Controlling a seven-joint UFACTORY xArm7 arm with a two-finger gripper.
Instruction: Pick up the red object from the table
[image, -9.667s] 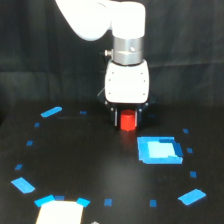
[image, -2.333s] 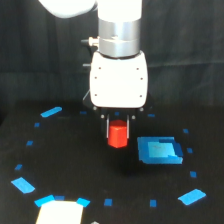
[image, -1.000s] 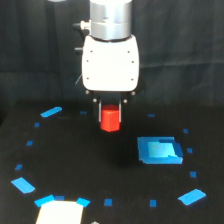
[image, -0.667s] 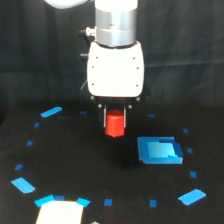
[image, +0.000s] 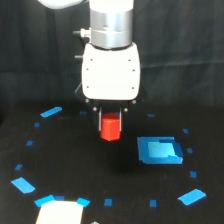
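The counter (image: 120, 175) is a wide matte black surface, set before a dark curtain backdrop that fills the upper part of the exterior view. One arm is present, its white housing and grey cylindrical wrist hanging vertically over the middle of the counter. One pincer (image: 110, 119) projects from beneath the housing, and its dark fingers are clamped on the one red object (image: 110, 128), which sits between them with its lower part protruding below; the object appears to hang clear of the counter, though the blur leaves the gap beneath it uncertain. One bright blue rectangle (image: 159, 150) lies flat on the counter toward the exterior view's right of the red object, near it but apart. Small blue tape marks (image: 51, 111) ring the working area; roughly a dozen can be counted, some too faint to confirm. One pale whitish patch (image: 58, 212) sits at the near edge toward the exterior view's left. Compared with 0.7 s earlier, the arm and red object stand in much the same place; compared with 9.7 s ago, the object was then low at the counter close to the blue rectangle and the arm was further back and smaller in view.
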